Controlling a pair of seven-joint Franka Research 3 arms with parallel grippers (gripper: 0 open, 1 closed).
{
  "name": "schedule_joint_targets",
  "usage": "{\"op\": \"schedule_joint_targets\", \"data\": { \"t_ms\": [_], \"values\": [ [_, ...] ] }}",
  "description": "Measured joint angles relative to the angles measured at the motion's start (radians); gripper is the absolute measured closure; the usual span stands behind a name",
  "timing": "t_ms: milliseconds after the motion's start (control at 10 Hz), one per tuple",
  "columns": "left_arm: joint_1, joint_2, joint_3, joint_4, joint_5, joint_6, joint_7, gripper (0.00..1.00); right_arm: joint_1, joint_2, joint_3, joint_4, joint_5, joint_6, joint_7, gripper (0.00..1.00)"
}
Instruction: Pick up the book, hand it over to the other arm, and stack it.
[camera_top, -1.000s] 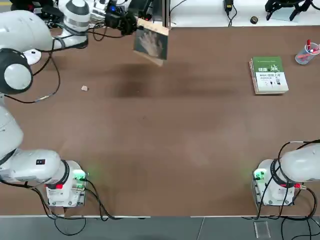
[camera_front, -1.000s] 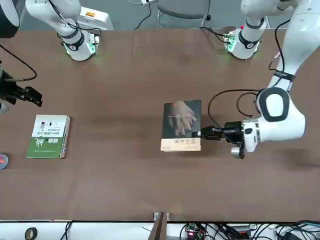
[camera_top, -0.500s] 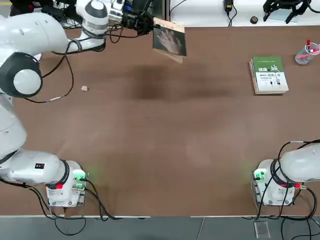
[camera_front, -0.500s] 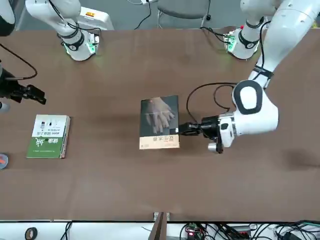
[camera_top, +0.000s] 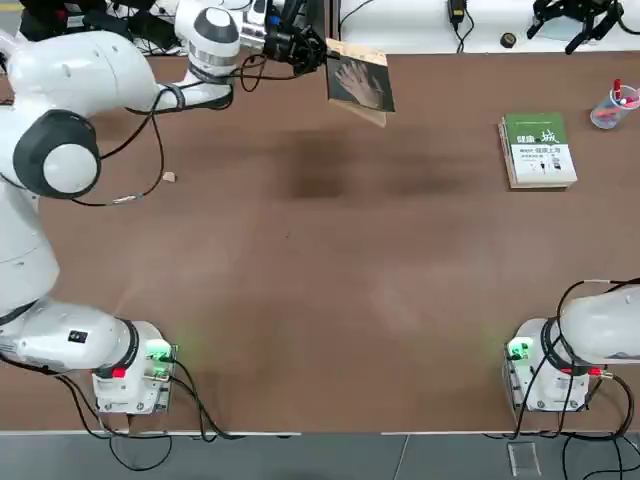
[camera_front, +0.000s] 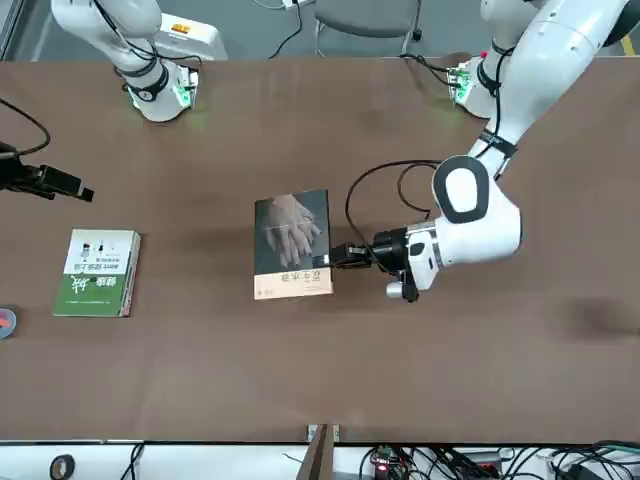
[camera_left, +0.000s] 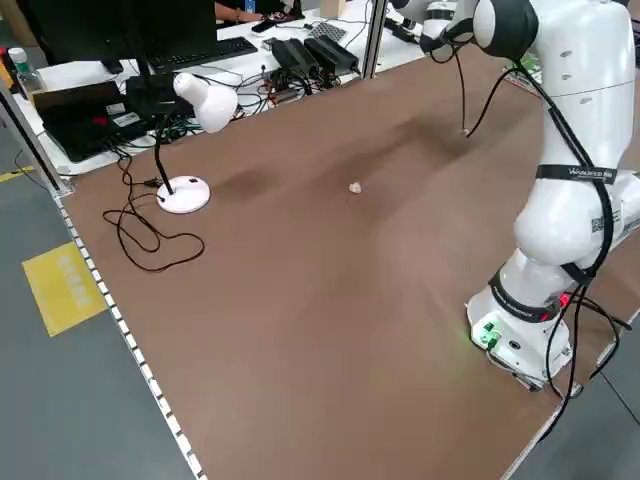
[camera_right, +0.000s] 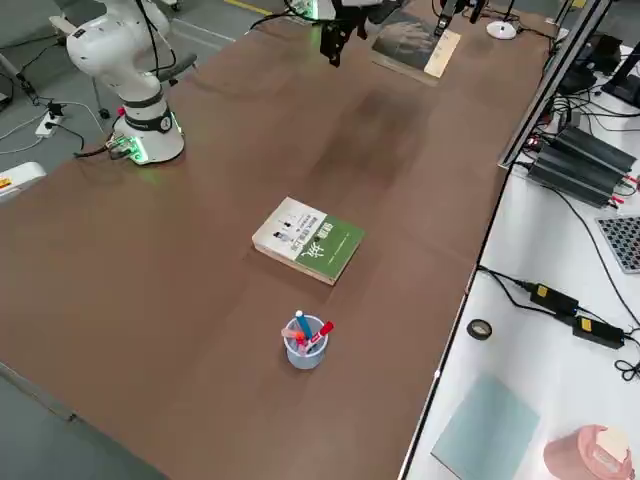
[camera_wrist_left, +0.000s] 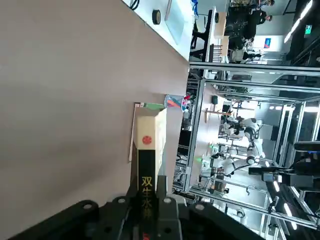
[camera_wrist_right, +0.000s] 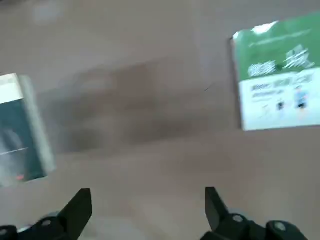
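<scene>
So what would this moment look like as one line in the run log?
left tool: shut on the book, held above table | right tool: open, empty, above table | green-and-white book: flat on table

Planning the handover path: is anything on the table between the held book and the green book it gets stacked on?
Nothing visible. The left gripper holds the book above bare table; the stretch to the green book is clear. The cup stands beyond it.

A thick green-and-white book (camera_top: 538, 149) lies flat on the brown desk (camera_top: 330, 290), with a clear cup of pens (camera_top: 612, 106) just beside it. A white desk lamp (camera_left: 192, 150) stands near one edge, and a small crumb (camera_top: 169, 177) lies apart.
</scene>
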Motion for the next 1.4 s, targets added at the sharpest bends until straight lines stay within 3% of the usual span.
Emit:
{"op": "schedule_joint_targets", "data": {
  "t_ms": [600, 1400],
  "values": [
    [-0.060, 0.050, 0.000, 0.018, -0.016, 0.086, 0.000, 0.99, -0.076, 0.088, -0.002, -0.030, 0.264, -0.020, -0.015, 0.00],
    [-0.069, 0.073, 0.001, 0.056, -0.016, 0.092, -0.001, 0.99, -0.127, 0.239, -0.002, -0.112, 0.603, -0.036, -0.081, 0.00]
  ]
}}
